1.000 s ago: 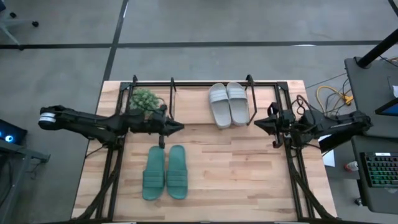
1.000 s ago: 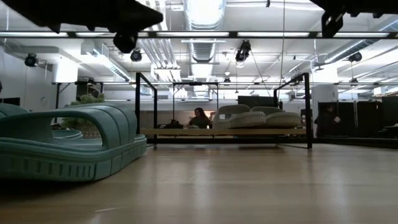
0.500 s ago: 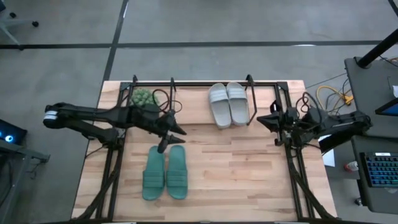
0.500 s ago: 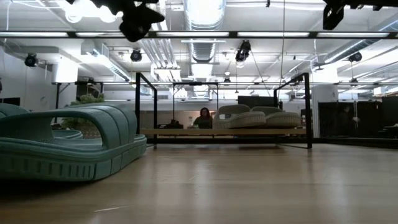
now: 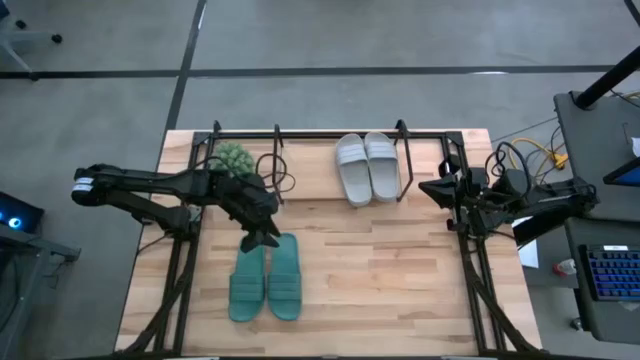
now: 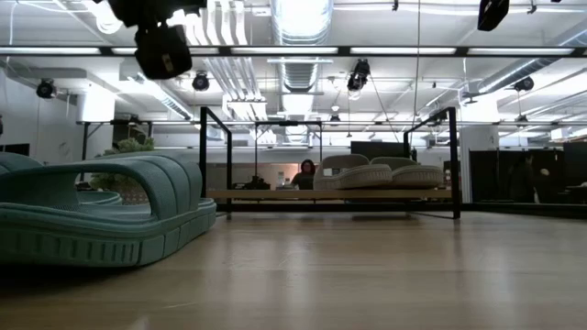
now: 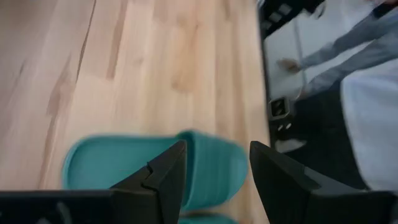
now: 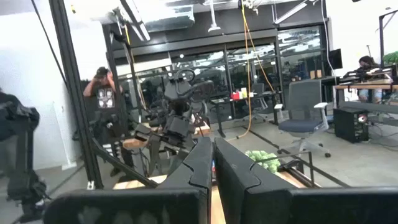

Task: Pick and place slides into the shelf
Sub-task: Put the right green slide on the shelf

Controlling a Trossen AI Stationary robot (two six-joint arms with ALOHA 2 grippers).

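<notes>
The left end effector, fingers parted and empty, hangs above the teal-green rubber slide pair on the wooden worktop. The pale grey-white slide pair sits in the black wire-frame shelf. The right end effector, closed, waits at the right.

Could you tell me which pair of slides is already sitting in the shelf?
The pale grey pair is in the shelf, side by side at its right half. The teal pair lies on the open table, under the left claw.
</notes>
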